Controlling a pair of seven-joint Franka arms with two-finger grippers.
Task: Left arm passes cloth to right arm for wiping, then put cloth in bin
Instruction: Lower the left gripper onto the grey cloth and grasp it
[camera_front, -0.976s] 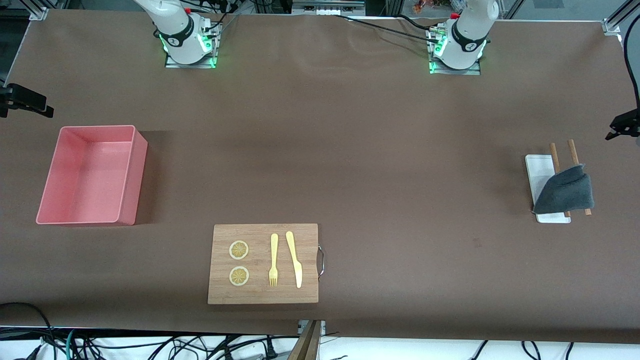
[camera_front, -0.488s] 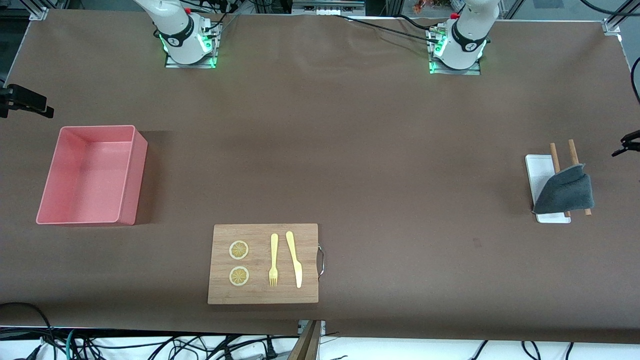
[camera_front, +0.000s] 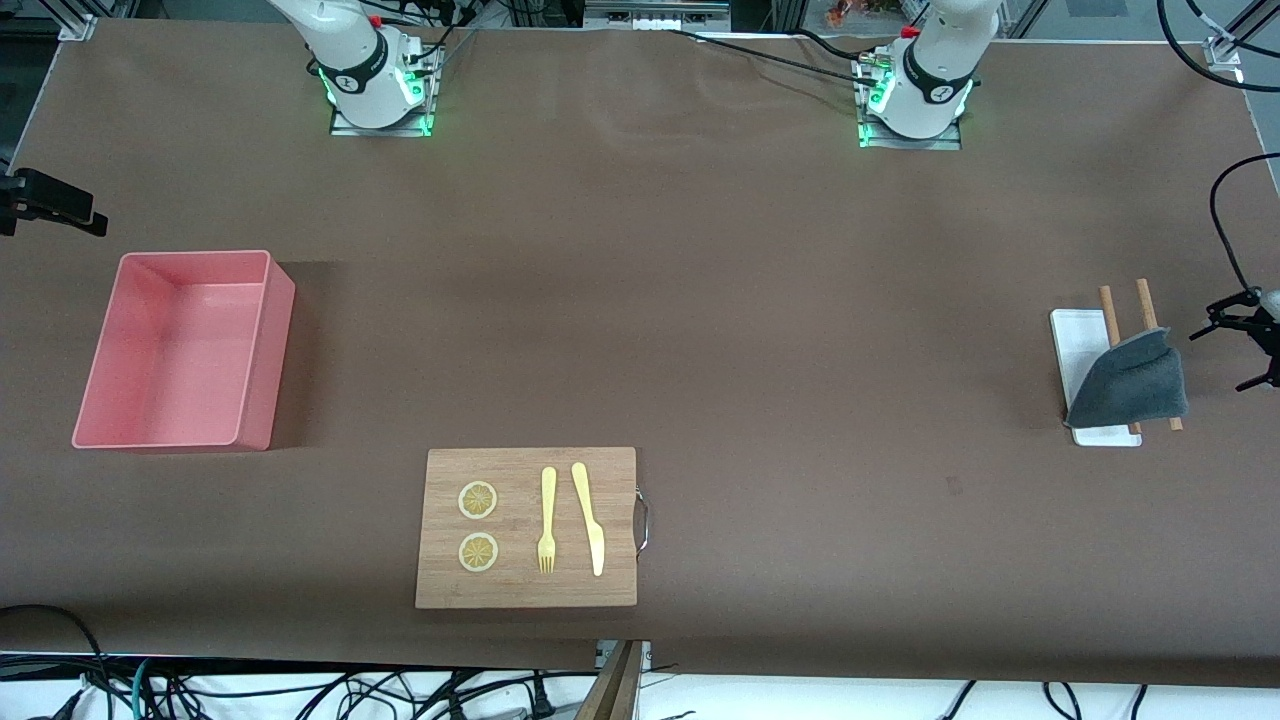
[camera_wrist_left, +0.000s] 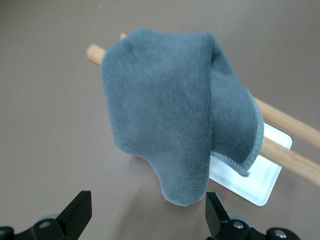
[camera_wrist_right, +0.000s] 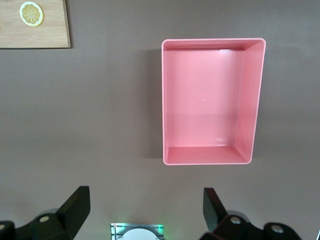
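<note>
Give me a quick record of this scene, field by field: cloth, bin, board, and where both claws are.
cloth: grey cloth draped over two wooden sticks on a small white tray, at the left arm's end of the table
bin: pink bin, nothing in it, at the right arm's end
board: cutting board with two lemon slices, a fork and a knife, nearer the front camera than the bin
left claw: left claw open, above the cloth, not touching it
right claw: right claw open, up above the table beside the bin, holding nothing
</note>
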